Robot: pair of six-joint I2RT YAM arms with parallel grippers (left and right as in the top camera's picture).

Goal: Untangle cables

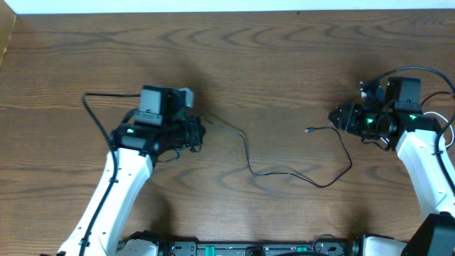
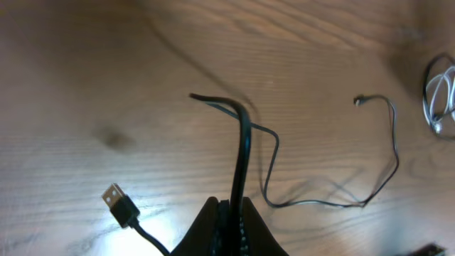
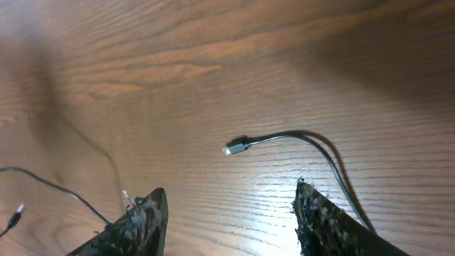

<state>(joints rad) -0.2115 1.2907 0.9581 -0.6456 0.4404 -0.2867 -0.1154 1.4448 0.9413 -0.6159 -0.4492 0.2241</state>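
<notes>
Black thin USB cable [image 1: 247,153] is pinched near one end by the left gripper [image 2: 233,206], whose dark fingers are pressed together on it. Above that grip the cable stands upright, then bends over. Its flat rectangular metal plug [image 2: 117,198] hangs above the brown wooden table [image 1: 284,64] just beside the left gripper. Away from the left gripper the cable snakes loosely across the wood to its small plug [image 3: 234,148], which lies just ahead of the right gripper [image 3: 227,188], facing the gap between its half-open, empty jaws and untouched. Farther still, a coiled white cable [image 2: 439,99] rests apart from the black one.
</notes>
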